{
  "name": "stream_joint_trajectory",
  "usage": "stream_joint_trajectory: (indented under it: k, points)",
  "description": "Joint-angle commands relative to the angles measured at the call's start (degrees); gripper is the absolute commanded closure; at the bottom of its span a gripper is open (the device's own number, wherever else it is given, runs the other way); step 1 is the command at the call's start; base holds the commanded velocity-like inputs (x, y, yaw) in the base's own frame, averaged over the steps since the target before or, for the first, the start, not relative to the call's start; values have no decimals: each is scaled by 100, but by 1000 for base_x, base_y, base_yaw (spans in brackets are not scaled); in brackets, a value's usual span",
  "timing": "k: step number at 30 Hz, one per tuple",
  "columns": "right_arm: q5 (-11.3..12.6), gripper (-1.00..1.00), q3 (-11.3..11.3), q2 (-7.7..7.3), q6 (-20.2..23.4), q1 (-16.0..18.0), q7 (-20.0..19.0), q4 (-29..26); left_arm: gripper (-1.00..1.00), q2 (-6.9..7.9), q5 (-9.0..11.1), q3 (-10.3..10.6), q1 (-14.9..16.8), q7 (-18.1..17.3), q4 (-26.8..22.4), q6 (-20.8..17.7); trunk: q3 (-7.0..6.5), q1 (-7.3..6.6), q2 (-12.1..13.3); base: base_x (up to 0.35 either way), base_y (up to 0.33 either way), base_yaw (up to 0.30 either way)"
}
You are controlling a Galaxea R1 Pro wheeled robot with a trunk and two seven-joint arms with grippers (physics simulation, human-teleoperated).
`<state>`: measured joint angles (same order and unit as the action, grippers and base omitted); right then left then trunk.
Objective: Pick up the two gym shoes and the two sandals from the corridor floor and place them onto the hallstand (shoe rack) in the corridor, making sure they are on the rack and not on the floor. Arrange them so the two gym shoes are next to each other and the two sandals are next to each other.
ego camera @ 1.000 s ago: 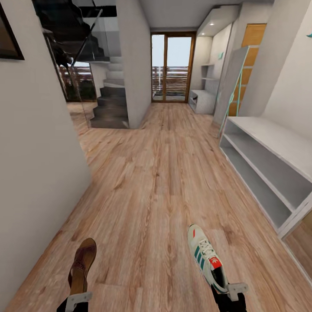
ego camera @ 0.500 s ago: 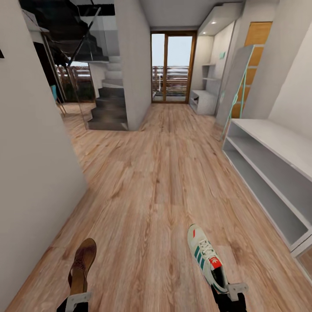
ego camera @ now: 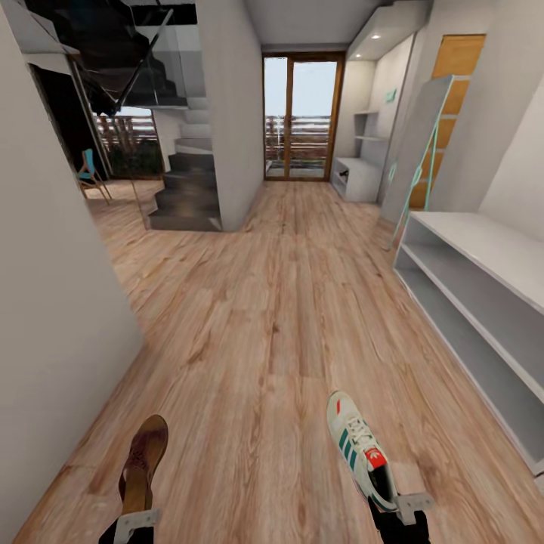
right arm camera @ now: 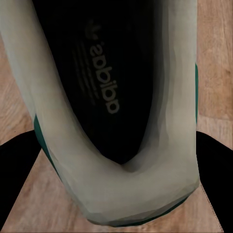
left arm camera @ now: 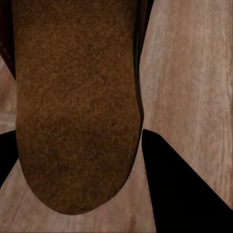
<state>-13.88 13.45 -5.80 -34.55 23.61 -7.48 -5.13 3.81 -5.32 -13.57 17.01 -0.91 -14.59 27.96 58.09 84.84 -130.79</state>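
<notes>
My left claw (ego camera: 136, 521) is clamped on a sandal's (ego camera: 143, 462) heel, my right claw (ego camera: 400, 508) on a gym shoe's (ego camera: 361, 449) heel, both toes pointing ahead

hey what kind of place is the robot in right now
Most likely a home's entrance corridor: a long wood-plank floor runs to a glazed door, a staircase rises on the left, and a pale open-shelved bench lines the right wall. The grippers carry a sandal and a sneaker.

A sandal (ego camera: 143, 462) juts ahead of the left gripper (ego camera: 136, 521), a gym shoe (ego camera: 361, 449) ahead of the right gripper (ego camera: 404, 505); the hallstand (ego camera: 483, 302) lies right of it.
</notes>
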Motion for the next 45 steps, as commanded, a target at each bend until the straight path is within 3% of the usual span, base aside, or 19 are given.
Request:
stream_joint_trajectory:
  k: [1, 45]
  points:
    - [-36, 100, 54, 0, -17, 4, -25, 3, 100, -3, -75, -49, 4, -1, 3, 17, 5, 2, -2, 339, 0, 0]
    - [-36, 100, 56, 0, -17, 4, -25, 3, 100, -3, -75, -49, 4, 3, 8, 17, 5, 2, -2, 339, 0, -29]
